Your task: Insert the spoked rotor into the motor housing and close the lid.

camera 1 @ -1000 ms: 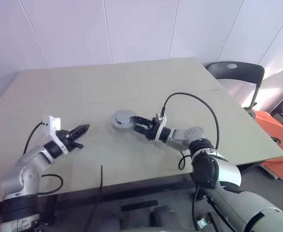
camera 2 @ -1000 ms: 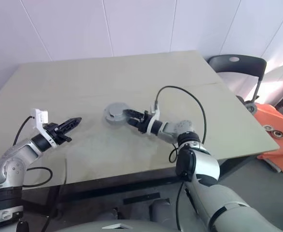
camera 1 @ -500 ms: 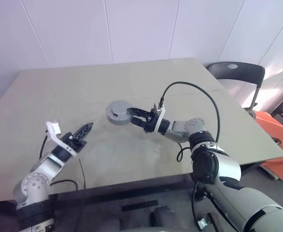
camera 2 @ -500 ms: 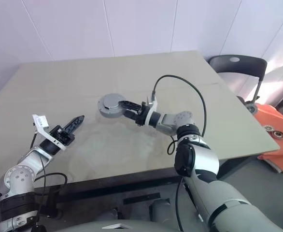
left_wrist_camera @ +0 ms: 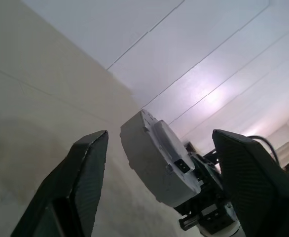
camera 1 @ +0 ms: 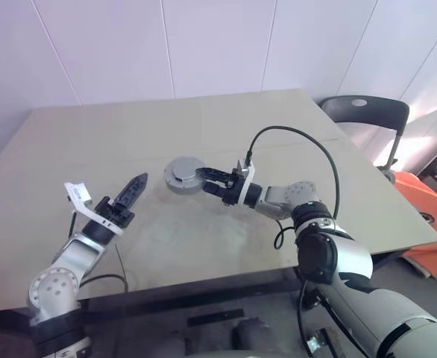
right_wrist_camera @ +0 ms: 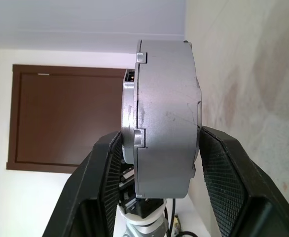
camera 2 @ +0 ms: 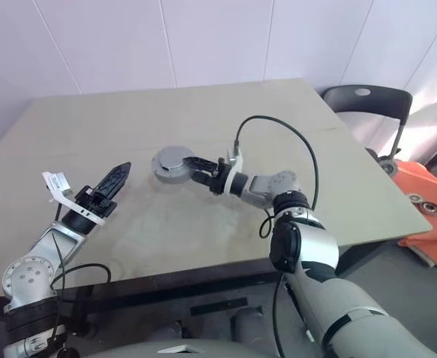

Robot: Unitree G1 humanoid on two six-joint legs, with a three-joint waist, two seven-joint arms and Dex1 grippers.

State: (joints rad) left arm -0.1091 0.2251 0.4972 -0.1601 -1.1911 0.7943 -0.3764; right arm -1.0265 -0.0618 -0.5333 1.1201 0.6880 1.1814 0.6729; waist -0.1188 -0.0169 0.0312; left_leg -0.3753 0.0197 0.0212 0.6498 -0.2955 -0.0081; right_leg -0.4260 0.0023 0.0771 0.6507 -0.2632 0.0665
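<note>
**Left gripper opens while the right one holds the housing**

A second ago the left gripper [camera 1: 129, 192] was shut tight, with its fingers pressed together. Now its fingers stand wide apart with nothing between them. It has also rolled over and come up a little, and it points toward the middle of the table [camera 1: 69, 142]. The right gripper [camera 1: 211, 179] has come up a little too, with the housing.

In the left wrist view, the left gripper's two black fingers [left_wrist_camera: 88, 173] are far apart. The housing [left_wrist_camera: 157, 160] shows between them but farther off, and they do not touch it.

The right gripper is closed on the housing [camera 1: 183, 174]. In the right wrist view, one finger [right_wrist_camera: 102, 182] presses on one flat face and the other finger presses on the other flat face. The housing [right_wrist_camera: 166, 118] is a round grey puck with its cover on, and it sits right between those fingers.

The housing is near the middle of the table, a bit closer to the near edge than to the far edge. It is lifted a little above the table. The left gripper is well apart from it, toward the table's left edge.
</note>
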